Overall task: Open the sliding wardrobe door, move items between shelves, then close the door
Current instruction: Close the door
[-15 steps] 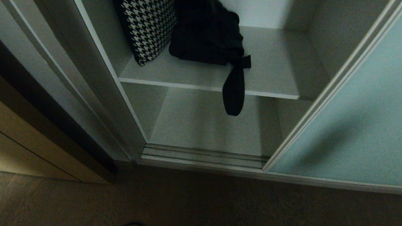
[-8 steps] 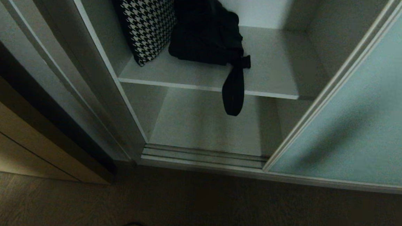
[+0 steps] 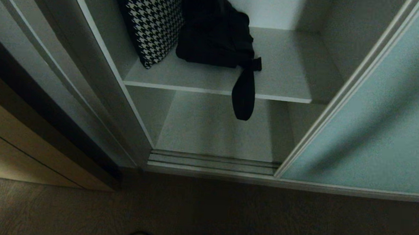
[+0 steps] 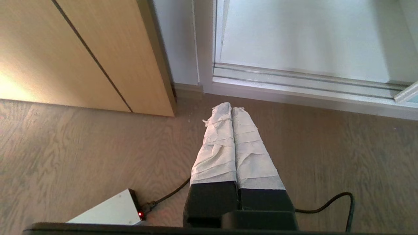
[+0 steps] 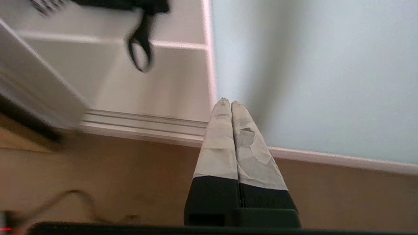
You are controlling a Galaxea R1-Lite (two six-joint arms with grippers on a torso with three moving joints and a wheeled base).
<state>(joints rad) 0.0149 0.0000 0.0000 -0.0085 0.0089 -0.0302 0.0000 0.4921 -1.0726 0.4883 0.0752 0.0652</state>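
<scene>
Two bags, houndstooth bag [image 3: 153, 23] and black bag [image 3: 214, 30], sit on the upper shelf [image 3: 288, 71], right end effector [image 5: 227, 103] clenched empty near the sliding door [image 3: 376, 124], clear of the dangling strap [image 3: 243, 94].

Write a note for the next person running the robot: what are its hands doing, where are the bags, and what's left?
Left tool: shut, empty, low over the wooden floor before the wardrobe.
Right tool: shut, empty, pointing at the left edge of the sliding door.
Door is slid open to the right.
Houndstooth bag and black bag sit side by side on the upper shelf; the black bag's strap hangs over the front edge.
Lower shelf holds nothing in view.
Done: door open.
Left: move the bags, close the door.
</scene>
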